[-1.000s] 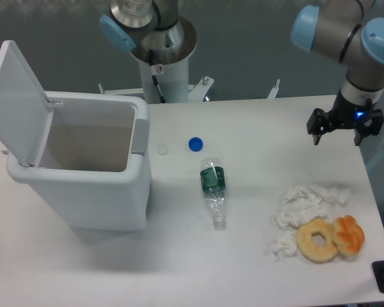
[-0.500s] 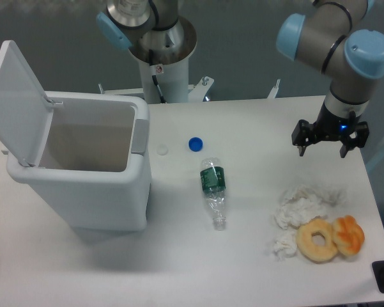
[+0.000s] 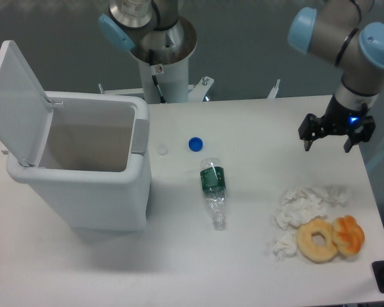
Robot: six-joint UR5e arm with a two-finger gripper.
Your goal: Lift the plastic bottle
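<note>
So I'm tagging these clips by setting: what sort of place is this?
Probably a robotics lab test bench, not a home. A blue-jointed arm's gripper hangs over a plain white table laid out with a white bin, a lying green-labelled bottle, crumpled tissue and doughnuts.

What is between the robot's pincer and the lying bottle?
Nothing: the camera view shows only bare white table between the black pincer and the clear green-labelled plastic bottle.

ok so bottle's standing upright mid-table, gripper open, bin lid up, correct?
No: the plastic bottle lies on its side mid-table, as the camera view shows. The gripper is open and the bin lid is up.
</note>
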